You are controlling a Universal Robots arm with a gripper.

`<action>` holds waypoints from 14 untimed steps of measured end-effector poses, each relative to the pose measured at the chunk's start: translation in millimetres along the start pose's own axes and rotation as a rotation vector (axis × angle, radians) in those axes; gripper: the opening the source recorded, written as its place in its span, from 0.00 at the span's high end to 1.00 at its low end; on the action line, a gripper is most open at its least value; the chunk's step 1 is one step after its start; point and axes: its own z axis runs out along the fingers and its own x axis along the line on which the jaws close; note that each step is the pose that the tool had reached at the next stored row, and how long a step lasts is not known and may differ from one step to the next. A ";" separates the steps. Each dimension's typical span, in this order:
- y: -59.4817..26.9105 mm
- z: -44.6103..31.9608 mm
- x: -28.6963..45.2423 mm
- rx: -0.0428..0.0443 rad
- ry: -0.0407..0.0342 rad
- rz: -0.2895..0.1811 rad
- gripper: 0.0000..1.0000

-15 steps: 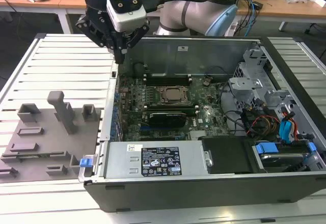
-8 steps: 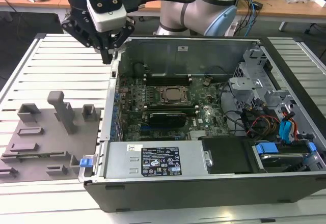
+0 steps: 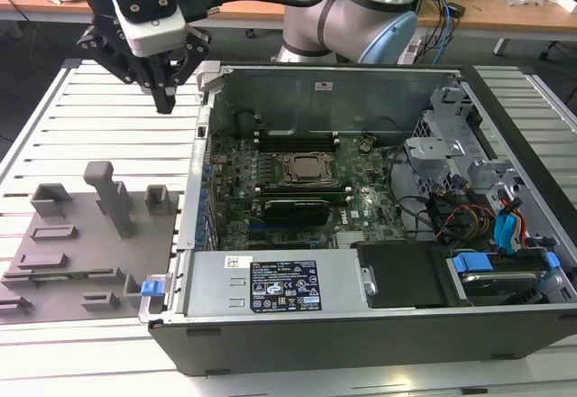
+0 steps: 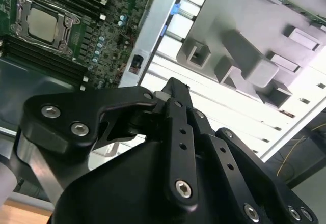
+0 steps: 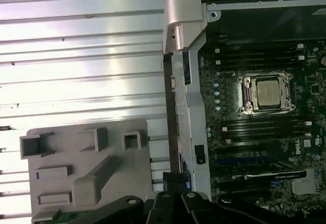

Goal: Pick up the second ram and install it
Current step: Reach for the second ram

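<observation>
A robot arm's claw (image 3: 165, 99) hangs fingers-down over the slatted metal table (image 3: 108, 126), beside the far corner of an opened computer case (image 3: 361, 334) and beyond the grey moulded tray (image 3: 90, 253) at the exterior view's left. The fingers are drawn together with nothing between them, which the second wrist view confirms. The memory stick (image 4: 298, 6) it is meant to fetch sits toward the end of the tray farthest from the claw, showing as a thin green strip across the tray in the second wrist view and as a sliver of green toward the same end in the first wrist view; the two are well apart. The tray's pockets and ridges appear made to keep each part at a fixed spot and angle, so that the arm can find it without searching. The case lies on its side with the panel off, which turns the circuit board (image 3: 234, 176) face-up to an arm reaching from above. The stick lies across the tray, its long axis running across the exterior view from left to right, roughly in line with the black memory slots (image 3: 297, 140) on either side of the processor socket (image 3: 302, 170). Which face or edge it turns upward cannot be made out.
</observation>
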 end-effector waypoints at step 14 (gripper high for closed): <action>-4.1 -0.9 54.8 0.0000 -0.0001 0.000 0.89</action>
